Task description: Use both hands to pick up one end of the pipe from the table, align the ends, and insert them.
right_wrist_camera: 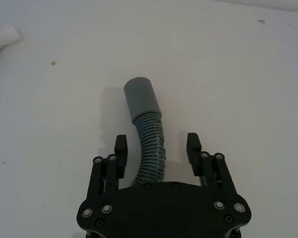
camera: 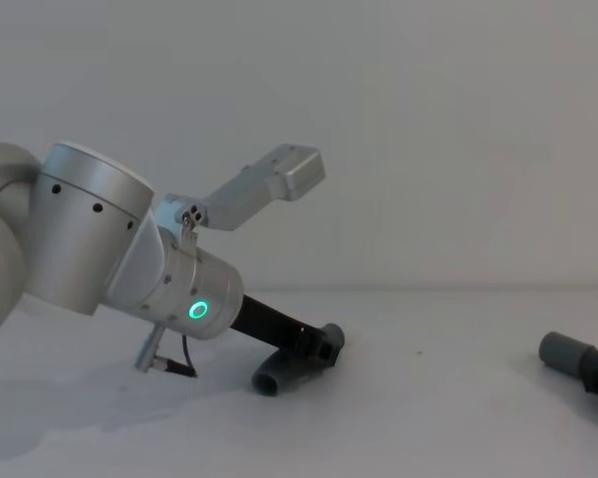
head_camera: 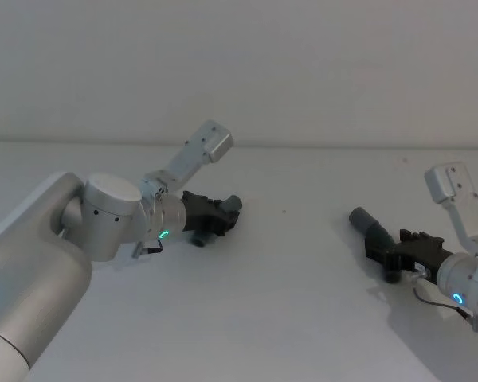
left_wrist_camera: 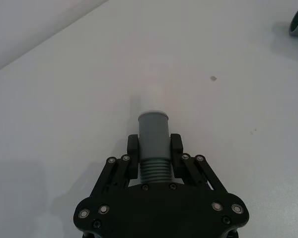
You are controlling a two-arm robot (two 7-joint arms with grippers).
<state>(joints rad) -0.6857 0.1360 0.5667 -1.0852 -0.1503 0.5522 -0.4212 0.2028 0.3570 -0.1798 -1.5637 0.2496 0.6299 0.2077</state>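
Nearest the robot, on its right, the right end effector (right_wrist_camera: 156,141) sits low over the white desk (head_camera: 303,318) with its fingers spread. It straddles the ribbed part of the right hose piece (right_wrist_camera: 150,153) without touching it. That piece lies on the desk and bends toward its smooth grey cuff (right_wrist_camera: 141,101) just ahead.

A little farther off, on the left, the left end effector (left_wrist_camera: 154,146) is clamped on the left hose piece (left_wrist_camera: 154,169), at the rear of its smooth cuff (left_wrist_camera: 154,130). The whitish spigot (left_wrist_camera: 156,93) points out over the desk. The two ends are well apart, with bare desk between them.

Likely risks: the right piece is curved and sits off centre between the fingers, so closing could roll or twist it and leave its cuff aimed askew. A hold on soft ribs may also let an end droop, so the spigot could catch the cuff's rim instead of entering
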